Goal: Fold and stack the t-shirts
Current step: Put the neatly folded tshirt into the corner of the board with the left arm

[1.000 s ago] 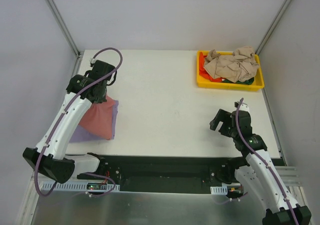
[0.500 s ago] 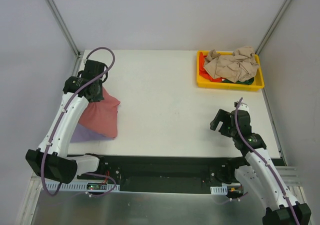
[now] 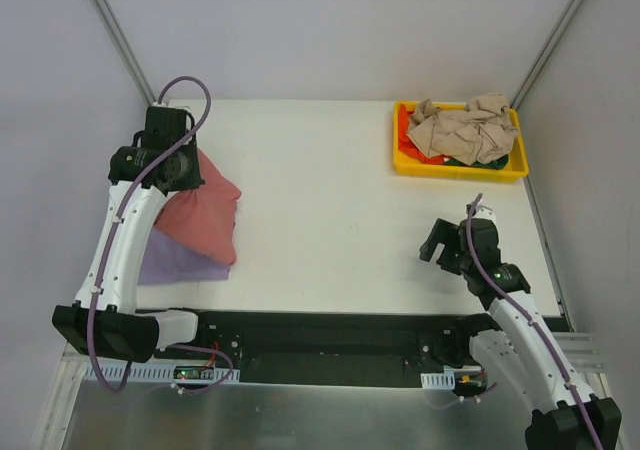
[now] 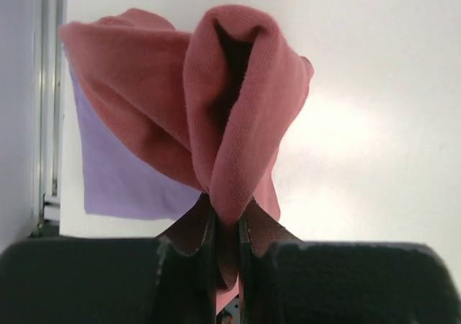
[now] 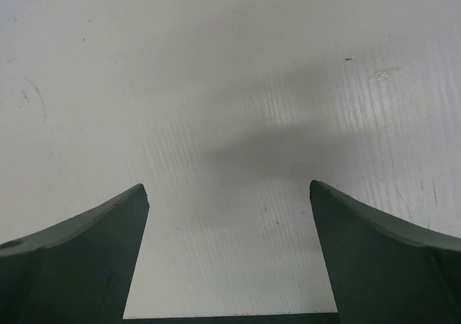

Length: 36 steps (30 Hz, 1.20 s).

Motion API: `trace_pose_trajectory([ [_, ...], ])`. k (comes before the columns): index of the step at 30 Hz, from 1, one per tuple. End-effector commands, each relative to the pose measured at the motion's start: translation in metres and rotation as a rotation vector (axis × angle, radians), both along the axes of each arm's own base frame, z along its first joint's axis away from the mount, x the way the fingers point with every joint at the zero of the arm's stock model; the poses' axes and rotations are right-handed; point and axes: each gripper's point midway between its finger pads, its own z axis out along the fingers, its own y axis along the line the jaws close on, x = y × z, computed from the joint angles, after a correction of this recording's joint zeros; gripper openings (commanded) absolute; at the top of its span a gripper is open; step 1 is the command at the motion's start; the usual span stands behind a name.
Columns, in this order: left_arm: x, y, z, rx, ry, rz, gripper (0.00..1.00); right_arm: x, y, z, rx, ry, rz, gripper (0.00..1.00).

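left pincer [image 4: 227, 230] is clamped shut on a bunched fold of the dusty red-pink t-shirt [image 4: 238, 108]. the cloth rises from the jaws in a doubled-over loop. the rest of that shirt drapes down onto the lavender t-shirt [image 3: 165, 267], which lies flat at the near-left of the bench [image 3: 330, 200] and shows out from under it on the near and left sides.

vs one second ago: my left arm has swung back toward the far-left corner and pulled the gripped end with it. the red-pink shirt now runs from that corner diagonally down over the lavender one, and its right edge covers the lavender strip that showed there.

right pincer [image 5: 227, 186] is wide open and holds nothing, with bare bench between the fingers. it sits at the near-right, same pose as before.

yellow tray [image 3: 455, 168] at the far-right is unchanged. a crumpled beige t-shirt [image 3: 465, 130] is on top, a red one [image 3: 405, 130] shows at its left edge and a dark green one [image 3: 512, 160] at the right.
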Motion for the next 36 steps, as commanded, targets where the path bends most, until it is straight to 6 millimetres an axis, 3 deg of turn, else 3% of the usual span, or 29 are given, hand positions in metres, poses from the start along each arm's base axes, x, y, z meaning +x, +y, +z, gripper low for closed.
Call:
trace_pose_trajectory([
  [1, 0.006, -0.019, 0.044, -0.084, -0.133, -0.085, 0.0, 0.008, -0.004, 0.018, -0.012, -0.054, -0.014, 0.96],
  [4, 0.003, -0.017, 0.043, -0.069, -0.121, -0.092, 0.0, 0.007, -0.006, 0.021, -0.013, -0.076, -0.019, 0.96],
  [11, -0.01, -0.009, 0.021, -0.028, -0.059, -0.08, 0.0, 0.007, -0.006, 0.023, -0.012, -0.084, -0.021, 0.96],
  [16, -0.02, 0.028, -0.007, 0.15, 0.033, 0.021, 0.0, 0.007, -0.006, 0.019, -0.011, -0.065, -0.019, 0.96],
  [20, -0.008, 0.049, -0.031, 0.28, 0.128, 0.081, 0.0, 0.007, -0.004, 0.016, -0.008, -0.048, -0.011, 0.96],
  [27, 0.007, 0.075, -0.035, 0.454, 0.135, 0.111, 0.0, 0.007, -0.008, 0.017, -0.023, -0.06, -0.021, 0.96],
  [36, 0.002, 0.097, -0.061, 0.565, 0.201, 0.122, 0.0, 0.009, -0.011, 0.014, -0.038, -0.04, -0.026, 0.96],
])
